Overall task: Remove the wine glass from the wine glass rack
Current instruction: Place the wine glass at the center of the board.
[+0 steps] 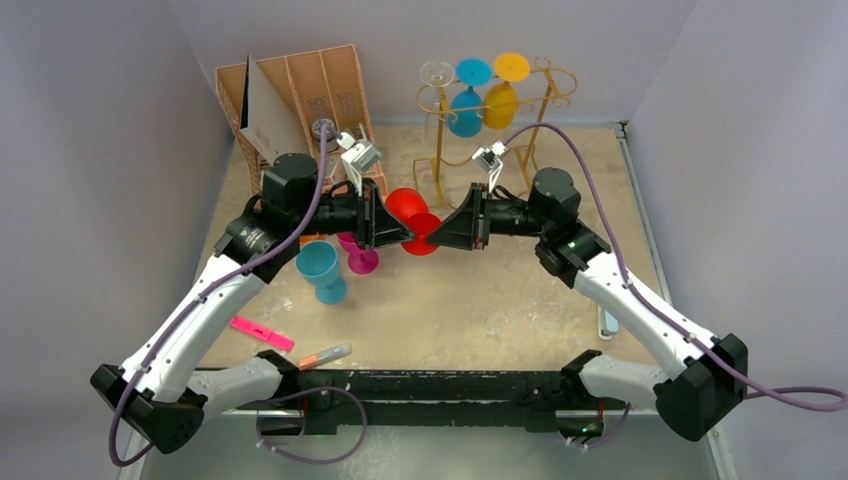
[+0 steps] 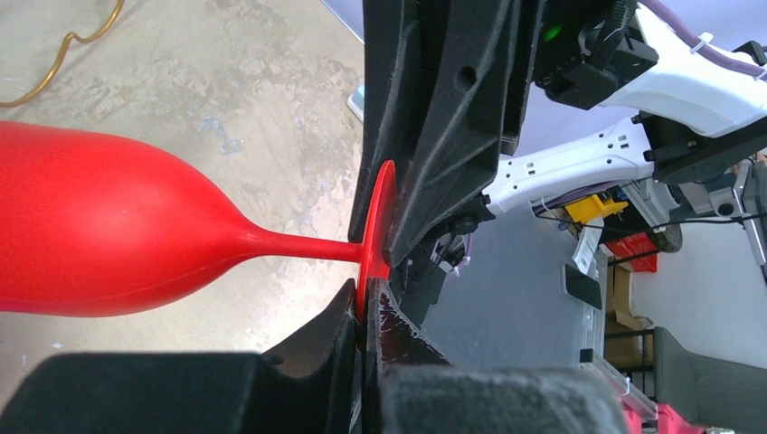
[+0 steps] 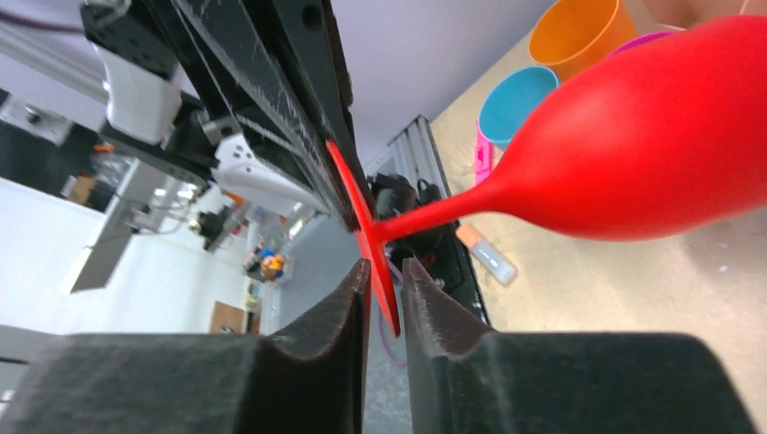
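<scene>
A red wine glass (image 1: 405, 206) hangs in the air over the table's middle, lying sideways, off the gold wire wine glass rack (image 1: 438, 160) at the back. My left gripper (image 1: 408, 237) is shut on the rim of its round foot (image 2: 375, 226); the bowl (image 2: 99, 235) points away to the left. My right gripper (image 1: 432, 238) faces it from the other side; its fingers (image 3: 348, 298) straddle the same foot (image 3: 375, 271) with a small gap, jaws slightly open. A clear, a blue and a yellow glass (image 1: 500, 105) hang on the rack.
A tan slotted organiser (image 1: 300, 90) stands back left. A blue glass (image 1: 322, 270) and a magenta glass (image 1: 360, 258) stand on the table under my left arm. A pink marker (image 1: 262, 333) and an orange-tipped marker (image 1: 325, 354) lie near the front edge.
</scene>
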Available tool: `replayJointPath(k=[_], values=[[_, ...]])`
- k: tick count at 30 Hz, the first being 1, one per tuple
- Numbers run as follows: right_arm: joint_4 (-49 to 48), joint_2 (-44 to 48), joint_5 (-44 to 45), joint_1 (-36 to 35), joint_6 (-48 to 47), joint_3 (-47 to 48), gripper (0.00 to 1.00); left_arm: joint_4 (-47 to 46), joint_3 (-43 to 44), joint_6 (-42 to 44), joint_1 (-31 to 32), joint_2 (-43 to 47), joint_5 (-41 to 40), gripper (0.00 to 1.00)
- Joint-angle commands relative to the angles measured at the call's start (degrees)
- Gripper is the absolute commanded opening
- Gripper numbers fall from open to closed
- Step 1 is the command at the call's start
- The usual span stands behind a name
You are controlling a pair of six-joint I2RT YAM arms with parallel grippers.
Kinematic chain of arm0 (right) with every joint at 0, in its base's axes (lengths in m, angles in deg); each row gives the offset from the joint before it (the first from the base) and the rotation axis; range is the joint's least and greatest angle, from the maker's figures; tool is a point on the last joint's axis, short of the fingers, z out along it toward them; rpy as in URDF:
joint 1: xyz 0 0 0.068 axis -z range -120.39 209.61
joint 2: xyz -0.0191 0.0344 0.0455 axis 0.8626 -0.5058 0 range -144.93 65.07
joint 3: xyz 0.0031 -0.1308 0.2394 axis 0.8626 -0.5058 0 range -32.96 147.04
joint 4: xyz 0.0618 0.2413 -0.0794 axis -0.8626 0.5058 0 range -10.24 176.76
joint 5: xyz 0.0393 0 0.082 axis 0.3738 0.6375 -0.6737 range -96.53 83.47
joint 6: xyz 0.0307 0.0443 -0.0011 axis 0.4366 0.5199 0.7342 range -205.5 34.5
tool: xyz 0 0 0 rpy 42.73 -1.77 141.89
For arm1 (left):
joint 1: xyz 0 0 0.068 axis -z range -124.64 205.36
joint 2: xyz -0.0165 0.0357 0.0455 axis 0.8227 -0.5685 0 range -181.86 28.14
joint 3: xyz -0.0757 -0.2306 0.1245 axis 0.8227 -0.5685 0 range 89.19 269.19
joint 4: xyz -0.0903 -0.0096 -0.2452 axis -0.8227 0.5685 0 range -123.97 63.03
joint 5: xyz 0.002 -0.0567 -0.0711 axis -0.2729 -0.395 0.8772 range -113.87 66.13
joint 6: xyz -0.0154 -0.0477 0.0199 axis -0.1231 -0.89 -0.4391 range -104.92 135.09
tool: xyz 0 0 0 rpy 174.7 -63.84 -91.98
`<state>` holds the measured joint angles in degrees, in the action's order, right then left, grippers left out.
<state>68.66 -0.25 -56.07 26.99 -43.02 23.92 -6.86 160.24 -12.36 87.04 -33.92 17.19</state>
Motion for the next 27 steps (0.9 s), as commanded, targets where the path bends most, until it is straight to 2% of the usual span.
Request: replayJointPath(k=[1,3,7,9,11,14,16,20,25,27], values=[[-16.7,-2.8,1.2,-0.2,12.3,-1.9,0.17,-4.0,-0.2,0.9,0.3,0.5,-1.1,0.00],[-20.5,-4.0,0.9,-0.2,15.1,-2.5,0.12,-4.0,-0.1,1.1,0.2,0.6,-1.6,0.00],[-20.7,-4.6,0.9,-0.2,15.0,-2.5,0.01,-3.9,-0.1,1.6,0.3,1.1,-3.0,0.00],[-20.1,-4.5,0.6,-0.2,14.1,-2.5,0.00,-3.8,-0.1,1.7,0.3,1.2,-3.5,0.00],[-19.2,-4.2,0.3,-0.2,13.3,-2.5,0.06,-3.7,-0.1,1.9,0.2,1.2,-3.6,0.00],[-18.4,-3.8,0.1,-0.2,12.4,-2.9,0.24,-3.7,-0.1,1.9,0.2,1.2,-3.9,0.00],[-17.9,-3.6,-0.1,-0.1,11.8,-3.1,0.25,-3.6,0.0,2.1,0.3,1.4,-4.3,0.00],[-17.2,-3.7,-1.9,-0.2,11.5,-3.0,0.20,-4.2,-0.2,2.3,0.2,2.2,-4.7,0.00],[-17.7,-3.3,-2.6,-0.2,11.7,-3.1,0.02,-5.1,-0.3,2.2,0.3,2.0,-3.6,0.00],[-18.4,-3.1,-2.6,-0.2,11.8,-3.2,0.00,-5.7,-0.6,1.9,0.3,1.8,-3.3,0.00]])
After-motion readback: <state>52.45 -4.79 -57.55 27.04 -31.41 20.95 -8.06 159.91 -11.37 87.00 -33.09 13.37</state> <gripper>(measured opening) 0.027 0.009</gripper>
